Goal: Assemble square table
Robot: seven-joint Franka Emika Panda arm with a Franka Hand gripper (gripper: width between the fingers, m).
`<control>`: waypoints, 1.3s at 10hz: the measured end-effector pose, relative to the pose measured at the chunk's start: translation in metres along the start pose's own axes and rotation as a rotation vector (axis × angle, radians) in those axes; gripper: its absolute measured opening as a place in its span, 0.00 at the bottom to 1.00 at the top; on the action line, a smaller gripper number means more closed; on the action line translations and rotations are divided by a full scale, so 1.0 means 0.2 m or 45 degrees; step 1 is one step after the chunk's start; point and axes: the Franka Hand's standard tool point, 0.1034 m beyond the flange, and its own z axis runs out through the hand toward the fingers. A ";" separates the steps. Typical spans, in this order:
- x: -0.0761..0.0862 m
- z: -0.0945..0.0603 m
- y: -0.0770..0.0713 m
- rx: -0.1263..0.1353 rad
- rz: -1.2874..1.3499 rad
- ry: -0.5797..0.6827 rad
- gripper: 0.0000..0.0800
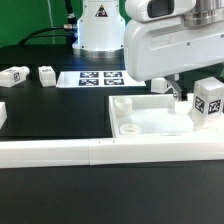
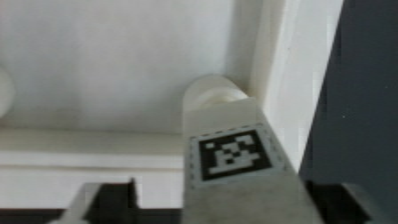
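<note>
hand point(image 1: 172, 95): mostly hidden behind arm point(image 1: 170, 40) | leg point(image 2: 228, 150): near end cut off at edge | tabletop point(image 2: 107, 60): blurred

No words or numbers legible, only black-and-white coded tags point(image 2: 231, 152), some on the white legs point(image 1: 207, 100), several on the marker board point(image 1: 100, 77)

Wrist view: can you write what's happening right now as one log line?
leg: tagged, between jaws | gripper: open, not clamped yet | tabletop: flat beneath gripper

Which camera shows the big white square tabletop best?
The exterior view: the tabletop shows almost whole there. The wrist view gives only a close white patch of it behind a tagged leg.
</note>
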 end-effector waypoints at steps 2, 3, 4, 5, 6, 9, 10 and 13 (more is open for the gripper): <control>0.00 0.00 0.00 0.005 0.114 0.000 0.38; 0.00 0.00 -0.01 0.007 0.179 0.000 0.36; 0.00 0.00 -0.01 0.009 0.284 0.001 0.36; 0.00 0.00 -0.02 0.008 0.400 0.008 0.36; 0.00 0.01 -0.03 -0.001 0.585 0.013 0.36; -0.01 0.01 -0.04 -0.014 1.094 0.024 0.36; -0.01 0.01 -0.05 -0.009 1.283 0.039 0.36; -0.03 0.04 -0.11 0.040 1.786 0.074 0.36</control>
